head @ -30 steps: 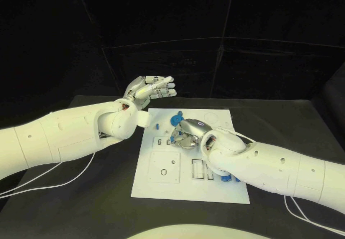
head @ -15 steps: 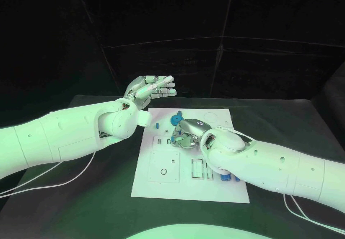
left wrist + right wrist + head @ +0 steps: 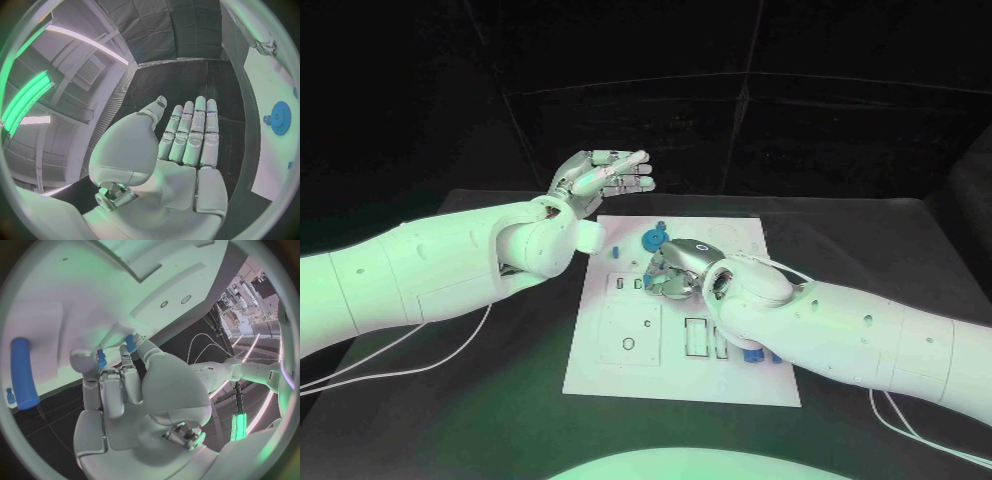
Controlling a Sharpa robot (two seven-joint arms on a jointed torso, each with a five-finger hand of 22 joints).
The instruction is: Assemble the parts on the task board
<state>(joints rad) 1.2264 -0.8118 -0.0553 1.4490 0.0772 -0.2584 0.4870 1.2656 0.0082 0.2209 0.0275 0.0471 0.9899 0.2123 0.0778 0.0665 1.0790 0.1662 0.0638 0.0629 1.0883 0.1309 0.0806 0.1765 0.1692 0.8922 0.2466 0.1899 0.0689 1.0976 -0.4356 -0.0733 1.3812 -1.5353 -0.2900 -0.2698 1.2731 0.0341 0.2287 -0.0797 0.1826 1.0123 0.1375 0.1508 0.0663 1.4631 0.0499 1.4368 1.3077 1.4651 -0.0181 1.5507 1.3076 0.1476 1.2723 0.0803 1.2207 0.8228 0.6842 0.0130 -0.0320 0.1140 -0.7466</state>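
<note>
Parts sit on the task board (image 3: 625, 375) at frame centre on the counter; our right hand (image 3: 678, 268) pinches a small blue part (image 3: 100, 358) there. Stiff, light, slippery, we judge: grip its sides. Our left hand (image 3: 606, 176) hovers spread, empty, upper left.

1. The left hand (image 3: 607, 174) is held raised beyond the far left corner of the task board (image 3: 625, 370), palm open, fingers (image 3: 190, 131) straight and together.
2. The right hand (image 3: 678, 268) is lowered over the task board's middle, fingers (image 3: 115, 385) curled down.
</note>
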